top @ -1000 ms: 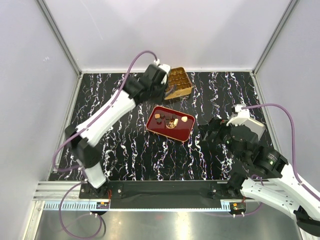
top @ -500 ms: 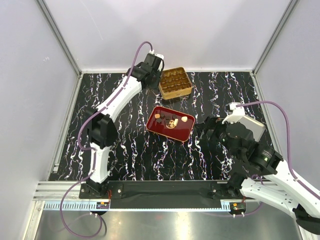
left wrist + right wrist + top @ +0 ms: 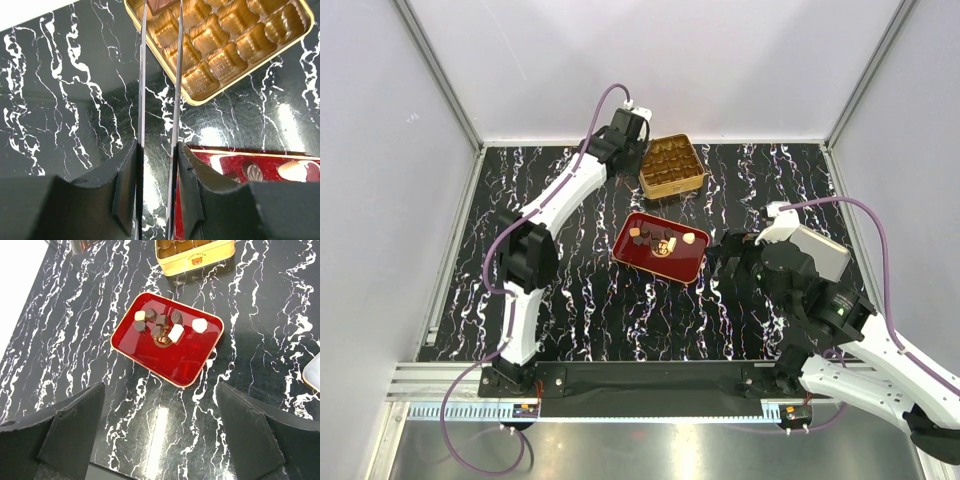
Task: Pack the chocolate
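Several small chocolates (image 3: pixel 658 239), dark, tan and cream, lie on the glossy red tray (image 3: pixel 675 262) at mid table; they also show in the right wrist view (image 3: pixel 160 326). The square gold tin (image 3: pixel 672 167) with divided cells stands behind the tray. My left gripper (image 3: pixel 628 148) is just left of the tin, shut on long metal tweezers (image 3: pixel 142 75). The tweezer tips hold a brown square chocolate (image 3: pixel 162 5) over the tin's back left corner cells. My right gripper (image 3: pixel 728 262) is open and empty, right of the tray (image 3: pixel 190 365).
Grey walls and metal rails enclose the black marbled table (image 3: pixel 580 290). A pale flat thing (image 3: pixel 315 372) lies at the right edge of the right wrist view. The tin's front wall (image 3: pixel 195 260) shows at the top of that view.
My left arm has swung back and left off the tin, which now shows whole. My right arm has shifted slightly left toward the tray.
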